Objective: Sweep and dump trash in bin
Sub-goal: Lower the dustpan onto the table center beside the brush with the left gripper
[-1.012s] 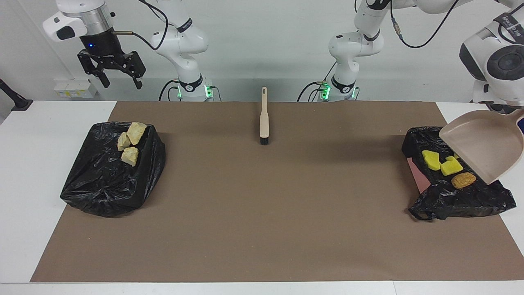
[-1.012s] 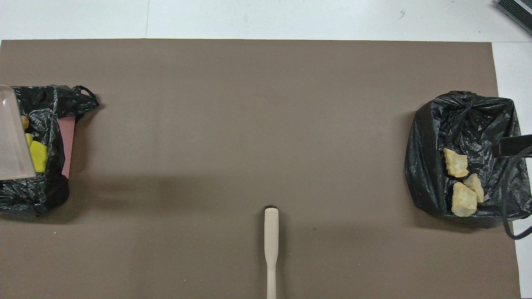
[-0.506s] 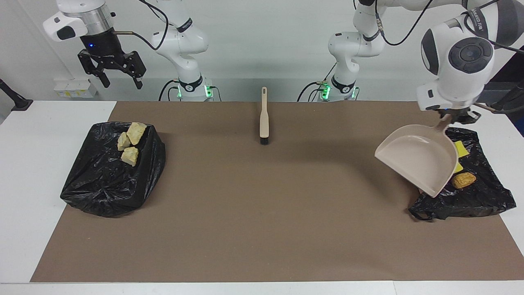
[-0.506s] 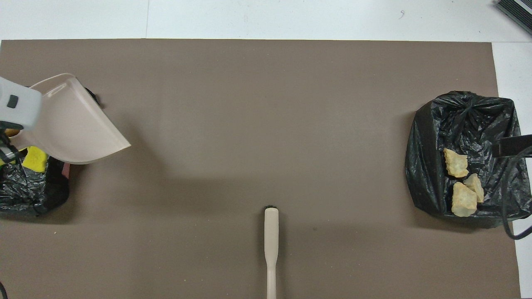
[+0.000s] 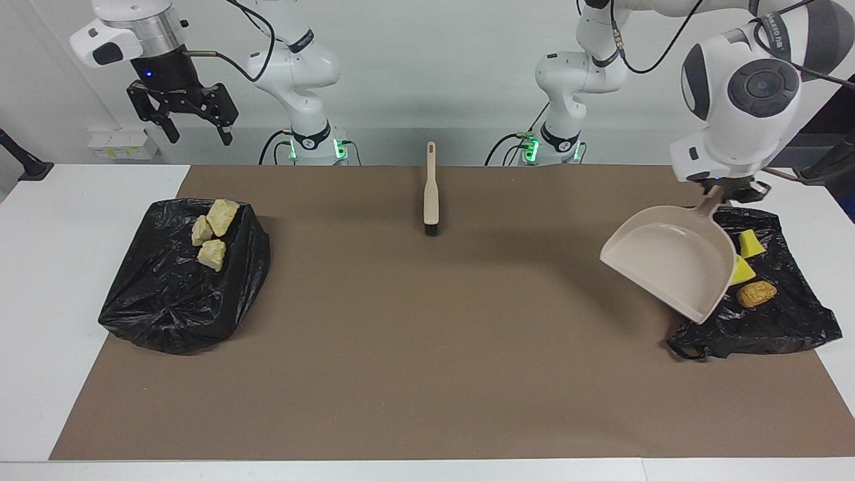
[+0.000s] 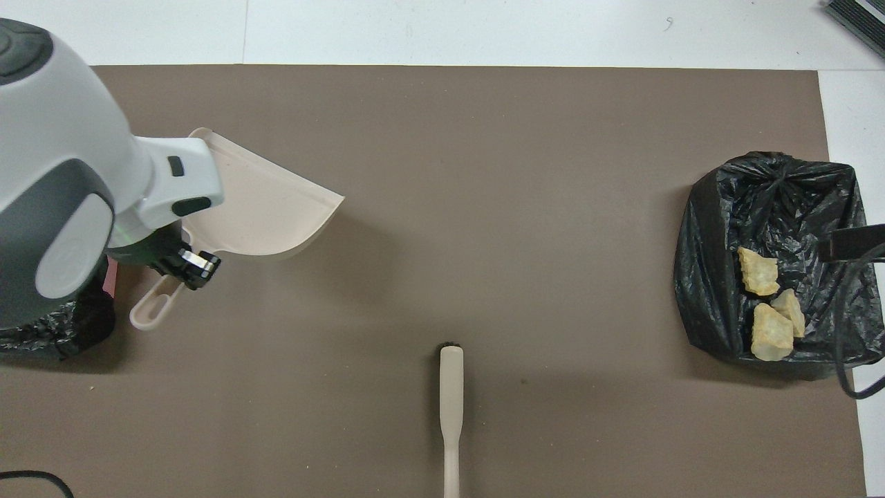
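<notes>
My left gripper (image 5: 728, 194) (image 6: 183, 263) is shut on the handle of the beige dustpan (image 5: 668, 260) (image 6: 269, 207). It holds the pan empty and tilted in the air, over the edge of the black-bagged bin (image 5: 768, 327) at the left arm's end. In that bin lie yellow sponge pieces (image 5: 751, 244) and a brown bread roll (image 5: 756, 293), partly hidden by the pan. Three tan pastries (image 5: 214, 234) (image 6: 769, 304) lie on a second black-bagged bin (image 5: 174, 294) (image 6: 767, 207) at the right arm's end. My right gripper (image 5: 199, 133) waits open, high above that end.
The beige brush (image 5: 431, 194) (image 6: 451, 401) lies on the brown mat (image 5: 427, 347) midway between the arm bases, bristles pointing away from the robots. White table (image 5: 73, 220) borders the mat at both ends.
My left arm has swung the dustpan from over the bin's trash toward the middle of the table, turning it. The right arm, brush and trash have stayed put.
</notes>
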Robot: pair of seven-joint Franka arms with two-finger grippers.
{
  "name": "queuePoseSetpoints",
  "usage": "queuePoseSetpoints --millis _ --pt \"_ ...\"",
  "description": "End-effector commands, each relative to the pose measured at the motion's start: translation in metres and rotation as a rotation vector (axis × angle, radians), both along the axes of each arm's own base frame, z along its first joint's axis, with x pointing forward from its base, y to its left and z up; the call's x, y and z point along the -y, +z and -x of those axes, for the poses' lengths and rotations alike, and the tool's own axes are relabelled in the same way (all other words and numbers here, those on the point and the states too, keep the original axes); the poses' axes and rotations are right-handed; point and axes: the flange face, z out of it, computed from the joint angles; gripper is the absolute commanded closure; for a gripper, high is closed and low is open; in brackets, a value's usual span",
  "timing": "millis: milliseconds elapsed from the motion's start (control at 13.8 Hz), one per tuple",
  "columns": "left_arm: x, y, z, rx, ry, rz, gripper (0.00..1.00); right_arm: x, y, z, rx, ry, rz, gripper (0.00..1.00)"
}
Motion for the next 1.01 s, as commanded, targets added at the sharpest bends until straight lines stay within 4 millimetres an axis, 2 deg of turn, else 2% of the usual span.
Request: queuePoseSetpoints --millis 0,145,289,506,651,795,940 --pt "0.040 -0.005 0.013 0.056 0.197 0.068 1.00 0.001 0.003 0.005 -0.008 0.010 0.000 0.00" --pt "0.073 -0.022 0.017 0.077 0.242 0.119 1.00 0.001 0.003 0.005 -0.008 0.010 0.000 0.00" --pt "0.095 -0.033 0.019 0.102 0.273 0.146 1.00 0.001 0.003 0.005 -0.008 0.010 0.000 0.00" --pt "0.154 -0.079 0.018 0.114 0.352 0.140 1.00 0.001 0.003 0.005 -0.008 0.010 0.000 0.00" --pt "0.173 -0.097 0.016 0.135 0.382 0.149 1.00 0.001 0.003 0.005 -0.008 0.010 0.000 0.00" --pt "0.195 -0.126 0.012 0.155 0.411 0.156 1.00 0.001 0.003 0.005 -0.008 0.010 0.000 0.00" --pt "0.206 -0.135 0.014 0.176 0.432 0.182 1.00 0.001 0.003 0.005 -0.008 0.010 0.000 0.00"
